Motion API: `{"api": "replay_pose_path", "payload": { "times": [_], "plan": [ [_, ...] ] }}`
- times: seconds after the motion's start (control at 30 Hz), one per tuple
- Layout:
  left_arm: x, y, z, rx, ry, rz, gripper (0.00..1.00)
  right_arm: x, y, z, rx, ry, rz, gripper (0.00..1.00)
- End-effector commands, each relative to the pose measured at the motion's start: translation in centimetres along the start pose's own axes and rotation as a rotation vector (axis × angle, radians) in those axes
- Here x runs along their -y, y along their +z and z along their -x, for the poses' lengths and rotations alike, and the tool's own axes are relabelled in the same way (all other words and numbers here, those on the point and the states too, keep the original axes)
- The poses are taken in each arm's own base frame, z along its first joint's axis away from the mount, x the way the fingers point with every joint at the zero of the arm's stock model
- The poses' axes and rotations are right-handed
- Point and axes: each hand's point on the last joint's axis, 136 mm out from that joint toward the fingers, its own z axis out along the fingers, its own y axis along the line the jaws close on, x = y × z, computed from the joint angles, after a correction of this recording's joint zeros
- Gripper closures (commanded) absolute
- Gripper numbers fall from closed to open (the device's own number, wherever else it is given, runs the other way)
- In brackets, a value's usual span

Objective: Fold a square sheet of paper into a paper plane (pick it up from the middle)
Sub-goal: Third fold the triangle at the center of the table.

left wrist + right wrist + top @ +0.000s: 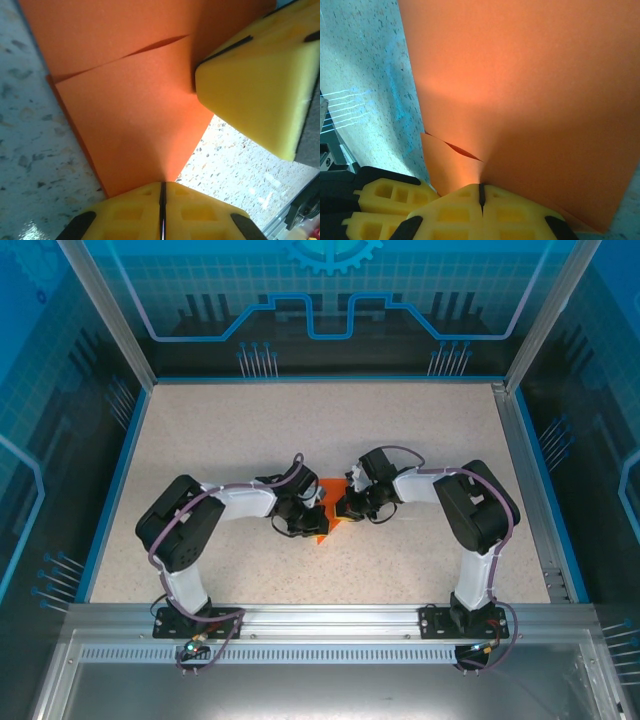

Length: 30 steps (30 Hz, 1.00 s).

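The orange sheet of paper (322, 530), folded with a layered flap and a crease showing (135, 110), lies mid-table between the two arms. The left gripper (162, 192) is clenched on its near corner, pads pressed together. The right gripper (480, 192) is pinched on the opposite edge (530, 100), close beside the left one. Speckled tabletop (300, 430) lies underneath

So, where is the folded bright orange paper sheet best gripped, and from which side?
Probably at an edge or corner, coming in along the sheet's plane: the folded bright orange paper sheet is thin and flat, so jaws can only pinch across its layers. The left gripper and right gripper are shut on it so.
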Motion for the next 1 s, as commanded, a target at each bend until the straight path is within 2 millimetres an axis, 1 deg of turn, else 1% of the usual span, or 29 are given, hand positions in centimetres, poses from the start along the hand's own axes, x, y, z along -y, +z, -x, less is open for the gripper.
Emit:
{"api": "replay_pose_path", "payload": {
  "times": [0.0, 0.17, 0.27, 0.4, 0.57, 0.67, 0.77, 0.97],
  "plan": [
    [-3.8, 1.0, -2.3, -0.049, -0.066, 0.118, 0.91, 2.2, 0.2, -0.3, 0.003, 0.033, -0.103, 1.0],
    [-3.9, 1.0, -2.3, -0.043, -0.07, 0.118, 0.92, -0.7, -1.4, 0.2, 0.044, -0.035, -0.031, 1.0],
    [-3.7, 1.1, -2.1, -0.04, -0.066, 0.114, 0.92, -1.3, -1.4, -0.5, 0.027, -0.057, -0.017, 1.0],
    [-3.7, 1.1, -2.0, -0.039, -0.066, 0.114, 0.93, -1.2, -0.5, -1.7, 0.002, -0.05, -0.015, 1.0],
    [-3.7, 1.2, -1.9, -0.037, -0.068, 0.112, 0.93, -0.9, 1.3, -3.2, -0.047, -0.045, -0.018, 1.0],
    [-3.7, 1.2, -1.9, -0.037, -0.071, 0.111, 0.93, -0.3, 1.8, -3.7, -0.056, -0.038, -0.042, 1.0],
    [-3.7, 1.2, -1.9, -0.038, -0.072, 0.112, 0.93, 1.3, 1.8, -3.6, -0.046, -0.015, -0.102, 1.0],
    [-3.9, 1.1, -2.0, -0.039, -0.07, 0.119, 0.94, 1.9, 1.8, -2.9, -0.034, -0.012, -0.138, 1.0]
  ]
}}
